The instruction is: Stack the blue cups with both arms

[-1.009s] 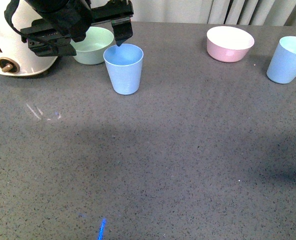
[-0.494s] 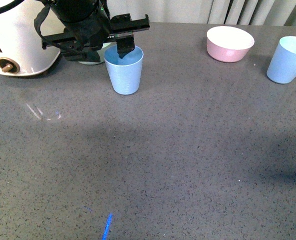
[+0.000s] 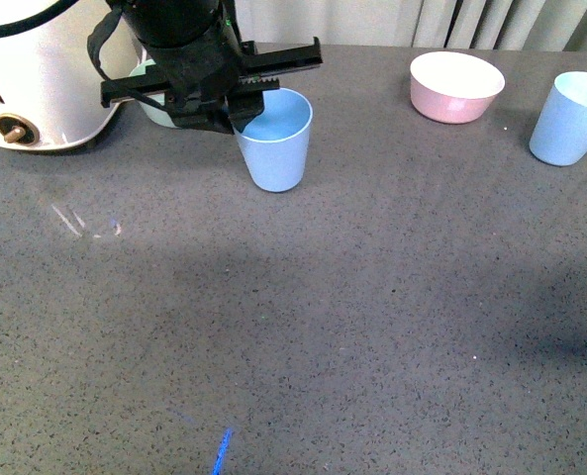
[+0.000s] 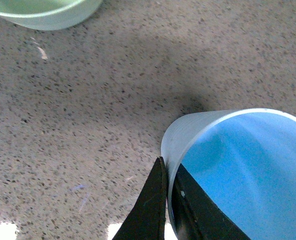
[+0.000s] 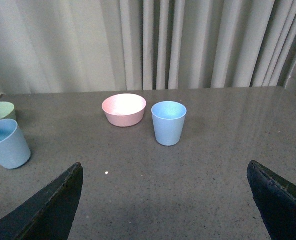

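Note:
A blue cup (image 3: 276,141) stands upright left of the table's middle; it also shows in the left wrist view (image 4: 242,170) and the right wrist view (image 5: 7,144). My left gripper (image 3: 242,111) is shut on its near-left rim, one finger inside and one outside (image 4: 166,200). The second blue cup (image 3: 570,117) stands at the far right edge, seen also in the right wrist view (image 5: 168,122). My right gripper (image 5: 165,200) is open and empty, well back from that cup, and out of the front view.
A pink bowl (image 3: 456,85) sits at the back right, left of the second cup. A mint-green bowl (image 4: 43,12) lies behind the left arm. A white appliance (image 3: 36,89) stands at the back left. Curtains hang behind the table.
My left gripper has closed on the cup's rim and moved right with it. The cup has shifted to the right across the table.

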`<state>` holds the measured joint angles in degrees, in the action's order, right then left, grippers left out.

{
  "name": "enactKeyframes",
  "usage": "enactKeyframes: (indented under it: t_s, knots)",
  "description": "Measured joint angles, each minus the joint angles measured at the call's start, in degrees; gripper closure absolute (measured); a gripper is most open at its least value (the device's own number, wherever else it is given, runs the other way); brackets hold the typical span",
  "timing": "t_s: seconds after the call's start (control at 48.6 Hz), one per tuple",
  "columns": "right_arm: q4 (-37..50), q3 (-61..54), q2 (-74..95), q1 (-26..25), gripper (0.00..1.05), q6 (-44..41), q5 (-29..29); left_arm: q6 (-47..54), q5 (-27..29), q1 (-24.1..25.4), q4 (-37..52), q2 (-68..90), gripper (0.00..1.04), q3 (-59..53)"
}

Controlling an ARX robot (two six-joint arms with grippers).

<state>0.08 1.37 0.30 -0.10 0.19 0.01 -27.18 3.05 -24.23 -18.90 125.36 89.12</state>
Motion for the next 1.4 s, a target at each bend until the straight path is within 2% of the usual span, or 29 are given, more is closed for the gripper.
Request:
enactKeyframes:
  t_s: [0.576,0.844,0.926,1.153,1.174,1.4]
  knots:
    - [0.00,0.00,0.00,0.00,0.09,0.00,0.00,-0.74,-0.28,-11.39,-2.84,-1.92,1.03,0.35]
    - [0.00,0.00,0.00,0.00,0.09,0.00,0.00,-0.70,0.07,-12.81,-3.93,-1.09,1.02,0.96]
    - [0.00,0.00,0.00,0.00,0.09,0.00,-0.02,-0.59,0.50,-12.87,-4.46,-0.57,0.90,1.14]
    - [0.00,0.00,0.00,0.00,0.09,0.02,0.00,-0.52,0.61,-12.87,-4.44,0.13,0.47,1.44]
    - [0.00,0.00,0.00,0.00,0.09,0.00,0.00,-0.52,0.63,-12.79,-4.20,0.11,0.41,1.46]
    - [0.00,0.00,0.00,0.00,0.09,0.00,0.00,-0.13,1.42,-11.76,-1.25,-2.21,0.14,-0.37]
